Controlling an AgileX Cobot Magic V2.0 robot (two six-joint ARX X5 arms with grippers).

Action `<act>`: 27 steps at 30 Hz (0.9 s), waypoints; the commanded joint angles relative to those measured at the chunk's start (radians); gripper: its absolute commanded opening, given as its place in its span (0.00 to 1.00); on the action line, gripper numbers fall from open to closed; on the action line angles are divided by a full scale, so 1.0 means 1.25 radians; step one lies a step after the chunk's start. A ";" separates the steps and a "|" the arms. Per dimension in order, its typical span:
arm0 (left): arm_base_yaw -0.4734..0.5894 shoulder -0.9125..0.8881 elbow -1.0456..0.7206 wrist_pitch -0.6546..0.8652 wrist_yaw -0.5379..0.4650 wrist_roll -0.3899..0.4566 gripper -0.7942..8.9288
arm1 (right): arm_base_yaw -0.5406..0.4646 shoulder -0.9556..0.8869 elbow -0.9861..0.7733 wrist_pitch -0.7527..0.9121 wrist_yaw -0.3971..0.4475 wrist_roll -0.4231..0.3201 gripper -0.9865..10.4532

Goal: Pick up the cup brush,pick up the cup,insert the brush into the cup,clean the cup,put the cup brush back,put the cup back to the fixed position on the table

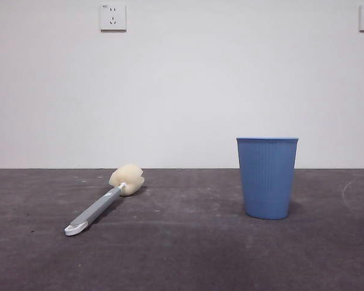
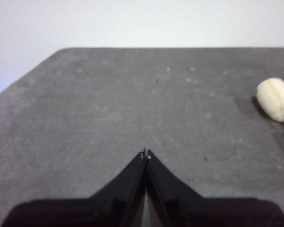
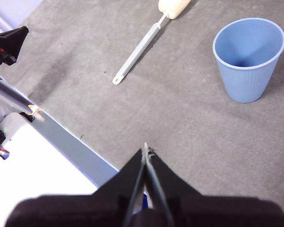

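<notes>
Against a white wall, the table [image 1: 182, 254] is carrying the cup brush [image 1: 103, 200] lying flat and the cup [image 1: 267, 177] standing upright, well apart toward its back edge, likely for separate grasps, both grippers [image 2: 146, 153] [image 3: 146, 147] hovering pinched closed, empty.

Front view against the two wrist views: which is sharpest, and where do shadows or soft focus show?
Front view is sharpest: the ribbed blue plastic cup casts only a faint shadow on the dark grey table. Left wrist view is soft; the cream-yellow sponge brush looks blurred. Right wrist view is unevenly lit, with glare at the lower left.
</notes>
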 commanded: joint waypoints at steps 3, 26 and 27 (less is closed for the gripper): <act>0.001 -0.002 -0.011 0.004 0.011 -0.023 0.08 | 0.002 -0.001 -0.001 0.003 0.003 -0.009 0.09; 0.003 -0.001 -0.011 0.004 0.010 -0.023 0.08 | -0.036 -0.099 -0.001 0.028 0.192 -0.117 0.09; 0.003 -0.001 -0.011 0.004 0.010 -0.023 0.08 | -0.045 -0.116 -0.001 0.024 0.193 -0.117 0.09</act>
